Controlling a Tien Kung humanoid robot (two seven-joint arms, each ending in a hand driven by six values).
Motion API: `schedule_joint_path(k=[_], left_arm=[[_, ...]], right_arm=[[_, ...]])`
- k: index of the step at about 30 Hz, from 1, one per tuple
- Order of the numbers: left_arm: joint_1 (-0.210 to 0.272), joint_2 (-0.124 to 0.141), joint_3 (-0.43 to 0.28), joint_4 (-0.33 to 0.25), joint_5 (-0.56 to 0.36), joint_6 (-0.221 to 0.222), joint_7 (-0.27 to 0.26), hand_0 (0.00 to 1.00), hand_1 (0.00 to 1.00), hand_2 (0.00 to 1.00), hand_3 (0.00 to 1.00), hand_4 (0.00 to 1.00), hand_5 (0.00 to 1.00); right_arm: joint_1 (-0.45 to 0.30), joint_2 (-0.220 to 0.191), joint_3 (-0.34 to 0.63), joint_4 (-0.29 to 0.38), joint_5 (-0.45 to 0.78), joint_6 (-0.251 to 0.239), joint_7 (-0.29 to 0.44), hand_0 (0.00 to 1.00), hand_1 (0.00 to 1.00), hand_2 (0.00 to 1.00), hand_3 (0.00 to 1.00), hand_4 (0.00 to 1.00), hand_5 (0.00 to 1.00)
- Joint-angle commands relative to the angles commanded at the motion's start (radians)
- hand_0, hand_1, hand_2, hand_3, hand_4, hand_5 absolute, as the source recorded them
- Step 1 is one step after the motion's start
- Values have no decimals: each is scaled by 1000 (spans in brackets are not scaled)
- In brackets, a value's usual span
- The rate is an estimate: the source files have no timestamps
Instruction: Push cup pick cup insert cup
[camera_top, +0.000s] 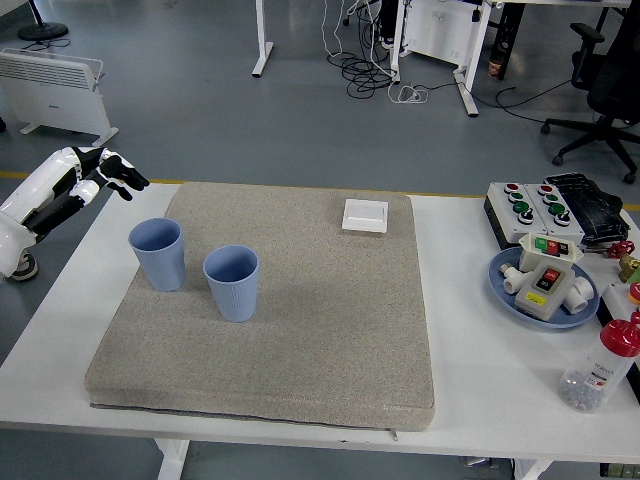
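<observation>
Two blue ribbed cups stand upright on the grey mat (300, 340). One cup (158, 253) is at the mat's left edge, the other cup (231, 283) is just to its right. My left hand (115, 172) hangs in the air at the far left, above and to the left of the left cup, apart from it. Its fingers are loosely spread and hold nothing. No right arm shows.
A white switch plate (365, 215) lies at the mat's far edge. At the right stand a button box (545, 208), a blue plate (562, 320) with parts, and a red-capped bottle (600, 368). Bare white table (80, 330) lies left of the mat.
</observation>
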Motion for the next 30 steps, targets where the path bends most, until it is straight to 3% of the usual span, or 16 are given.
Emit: schedule_joint_path(k=[1, 2, 5, 6, 7, 12, 13, 17, 18, 19, 21, 26, 29, 30], left_arm=[[-23, 23, 18, -20, 20, -13, 23, 723, 734, 769, 701, 872, 789], [-69, 55, 44, -41, 45, -26, 68, 723, 734, 769, 701, 872, 789], [-185, 112, 131, -28, 90, -59, 175, 723, 734, 769, 701, 872, 789], [-224, 122, 160, -17, 100, -69, 201, 723, 734, 769, 701, 872, 789], [-268, 133, 203, 0, 114, -82, 229, 826, 822, 896, 828, 911, 755], [-468, 144, 401, 97, 176, -129, 302, 826, 822, 896, 828, 911, 755], [-500, 140, 433, 120, 184, -136, 309, 930, 917, 998, 954, 980, 697], [-659, 104, 605, 228, 194, -159, 330, 930, 917, 998, 954, 980, 697], [-680, 101, 641, 235, 193, -161, 331, 930, 917, 998, 954, 980, 697], [-711, 84, 680, 256, 185, -166, 328, 952, 948, 998, 998, 998, 625], [-761, 53, 762, 295, 185, -172, 325, 952, 948, 998, 998, 998, 625], [-840, -35, 945, 400, 177, -186, 322, 961, 961, 998, 998, 998, 593], [-857, -57, 1001, 426, 166, -194, 330, 961, 961, 998, 998, 998, 593], [-866, -78, 1027, 448, 164, -201, 337, 961, 961, 998, 998, 998, 593]], right_arm=[[0, -1, -2, 0, 5, 0, 1, 724, 648, 650, 578, 126, 474], [0, -2, -4, 0, 10, -1, 1, 724, 648, 650, 578, 126, 474], [1, -3, -7, 0, 19, -1, 1, 724, 648, 650, 578, 126, 474], [1, -3, -7, 0, 21, -2, 1, 724, 648, 650, 578, 126, 474], [2, -4, -8, 0, 22, -2, 2, 724, 647, 649, 578, 126, 474], [2, -5, -10, 0, 28, -3, 1, 724, 647, 649, 578, 126, 474], [1, -5, -12, 0, 30, -3, 1, 724, 647, 650, 578, 126, 475], [0, -5, -16, 0, 34, -3, 1, 724, 647, 650, 578, 126, 475], [0, -5, -16, 0, 35, -3, 1, 724, 647, 650, 578, 126, 475], [-1, -4, -17, 0, 37, -4, 1, 724, 648, 650, 578, 126, 474], [-3, -4, -19, 0, 39, -4, 0, 724, 648, 650, 578, 126, 474], [-2, -3, -27, 0, 41, -3, 0, 724, 647, 650, 578, 127, 473], [-1, -4, -29, 0, 44, -4, 0, 724, 647, 650, 578, 127, 473], [-1, -5, -29, 0, 49, -4, 2, 724, 647, 650, 578, 127, 473]])
